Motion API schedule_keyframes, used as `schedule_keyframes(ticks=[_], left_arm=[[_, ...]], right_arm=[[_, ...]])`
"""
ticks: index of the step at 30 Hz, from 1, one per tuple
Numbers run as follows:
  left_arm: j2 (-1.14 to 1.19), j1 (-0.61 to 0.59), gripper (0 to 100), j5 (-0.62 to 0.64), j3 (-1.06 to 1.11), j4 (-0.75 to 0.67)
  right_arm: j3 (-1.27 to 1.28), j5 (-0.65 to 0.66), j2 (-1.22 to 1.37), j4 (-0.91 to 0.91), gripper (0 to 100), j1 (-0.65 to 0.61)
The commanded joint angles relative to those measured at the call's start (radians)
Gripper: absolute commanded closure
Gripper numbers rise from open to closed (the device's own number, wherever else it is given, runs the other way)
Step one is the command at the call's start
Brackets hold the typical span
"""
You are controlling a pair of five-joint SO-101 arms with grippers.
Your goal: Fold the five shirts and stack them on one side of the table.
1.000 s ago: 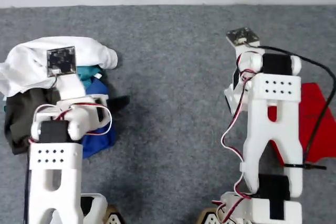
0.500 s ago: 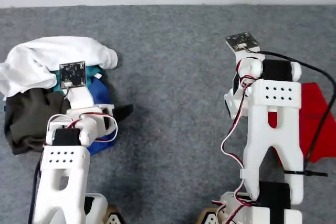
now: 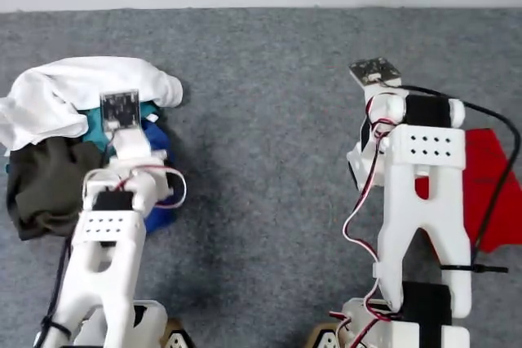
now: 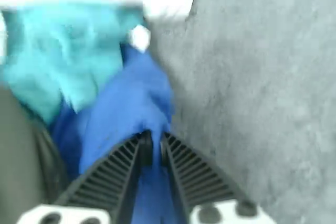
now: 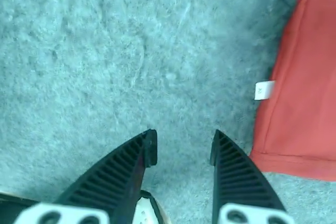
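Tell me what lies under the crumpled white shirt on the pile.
A teal cloth shirt pokes out from under the white shirt, with a blue cloth shirt and a dark olive shirt beside it. How far each runs beneath is covered.

Grey felt table (image 3: 269,120): shirt pile (image 3: 41,177) at left side, folded red shirt (image 3: 485,160) at right.

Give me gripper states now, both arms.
Left gripper: shut on the blue shirt.
Right gripper: open, holding nothing, over the table beside the red shirt.
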Motion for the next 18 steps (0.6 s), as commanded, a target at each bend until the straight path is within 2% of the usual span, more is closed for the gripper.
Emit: schedule_keyframes(ticks=[1,9,13,18], left_arm=[[-0.064,0.012,99,-0.066,-0.147,0.000],[-0.245,0.048,99,-0.077,-0.414,0.192],[-0.296,0.144,99,-0.074,-0.572,0.341],[-0.308,0.158,99,-0.077,-0.708,0.529]], right_arm=[[0.029,0.003,-0.039,-0.041,82.0,-0.001],[0.129,-0.003,-0.039,-0.139,82.0,0.001],[0.132,-0.074,-0.039,-0.168,82.0,0.001],[0.132,-0.087,-0.039,-0.177,82.0,0.001]])
